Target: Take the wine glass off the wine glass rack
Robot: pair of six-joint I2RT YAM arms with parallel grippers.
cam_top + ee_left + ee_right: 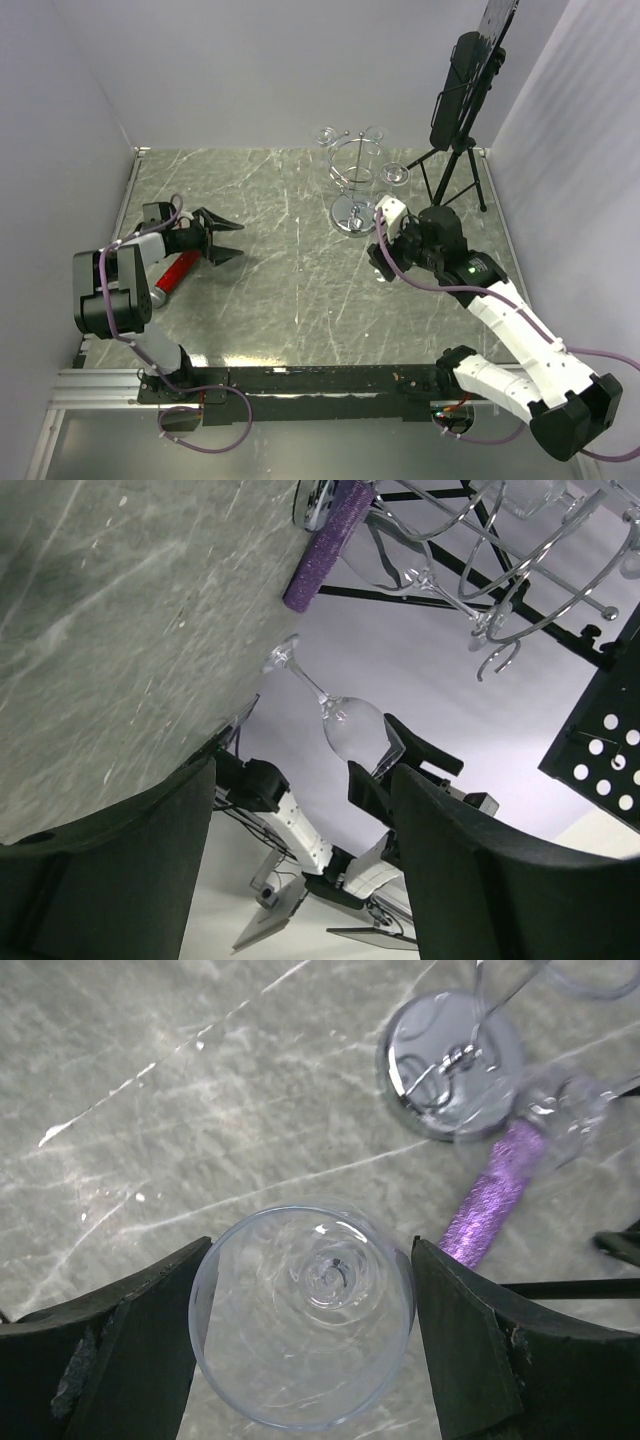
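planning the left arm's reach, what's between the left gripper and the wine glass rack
Only bare table: the top external view shows nothing lying between the left gripper and the wine glass rack.

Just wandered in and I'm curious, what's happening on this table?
The right arm has its jaws closed around the bowl of a wine glass, upright and already off the chrome wine glass rack beside it. Other glasses hang on the rack. The left arm sits aside, jaws open and empty.

Clear wine glass (pixel 300 1350) is held upright, off the chrome wine glass rack (pixel 352 213), beside its disc base.
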